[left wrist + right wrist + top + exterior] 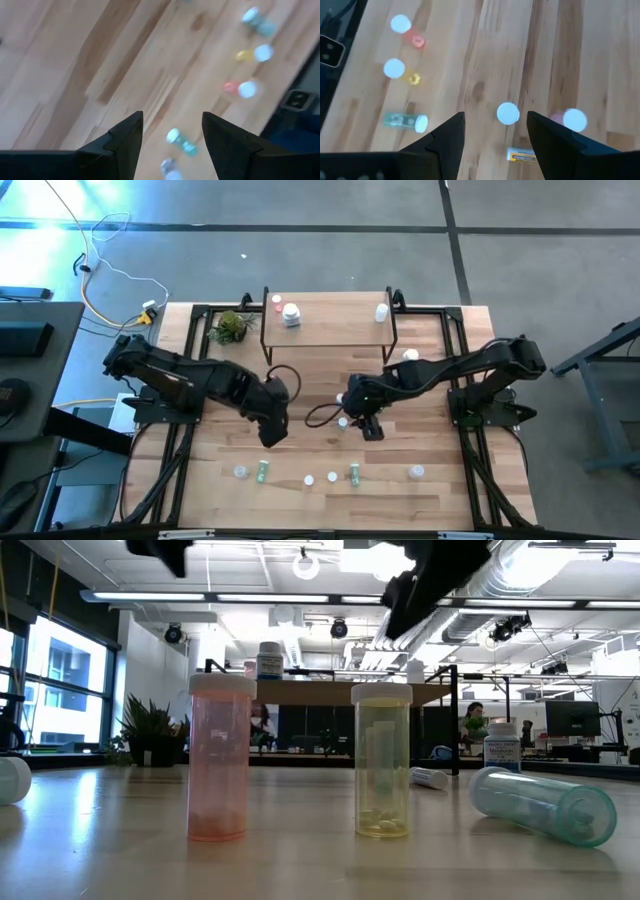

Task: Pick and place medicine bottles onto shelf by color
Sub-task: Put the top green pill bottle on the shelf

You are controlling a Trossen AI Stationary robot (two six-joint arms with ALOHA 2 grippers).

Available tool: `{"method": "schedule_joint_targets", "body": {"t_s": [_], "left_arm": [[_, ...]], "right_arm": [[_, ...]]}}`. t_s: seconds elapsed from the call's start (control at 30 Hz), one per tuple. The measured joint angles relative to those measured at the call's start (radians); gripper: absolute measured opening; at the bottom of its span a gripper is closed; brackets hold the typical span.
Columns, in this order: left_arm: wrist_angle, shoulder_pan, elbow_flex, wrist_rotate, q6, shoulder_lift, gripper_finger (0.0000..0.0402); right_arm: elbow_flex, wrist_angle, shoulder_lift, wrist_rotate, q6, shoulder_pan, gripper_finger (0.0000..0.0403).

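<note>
Above the wood-grain table (420, 490), both claws (172, 125) (495, 127) hang apart over cylindrical plastic bottles (382, 760).

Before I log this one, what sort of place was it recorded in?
Probably a robotics lab in an open-plan office or industrial loft. The butcher-block table stands on a concrete floor, exposed ducts and strip lights run overhead, and a person sits among monitors behind it.
</note>
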State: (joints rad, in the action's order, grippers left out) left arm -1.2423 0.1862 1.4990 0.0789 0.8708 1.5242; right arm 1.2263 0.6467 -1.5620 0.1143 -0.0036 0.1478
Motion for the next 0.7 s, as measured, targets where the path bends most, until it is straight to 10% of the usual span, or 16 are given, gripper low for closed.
{"method": "schedule_joint_targets", "body": {"t_s": [0.7], "left_arm": [[-0.097,0.053,0.0,0.116,0.122,0.0,0.0195]], "right_arm": [[-0.382,-0.579,0.001,-0.011,0.001,-0.004,0.0204]]}}
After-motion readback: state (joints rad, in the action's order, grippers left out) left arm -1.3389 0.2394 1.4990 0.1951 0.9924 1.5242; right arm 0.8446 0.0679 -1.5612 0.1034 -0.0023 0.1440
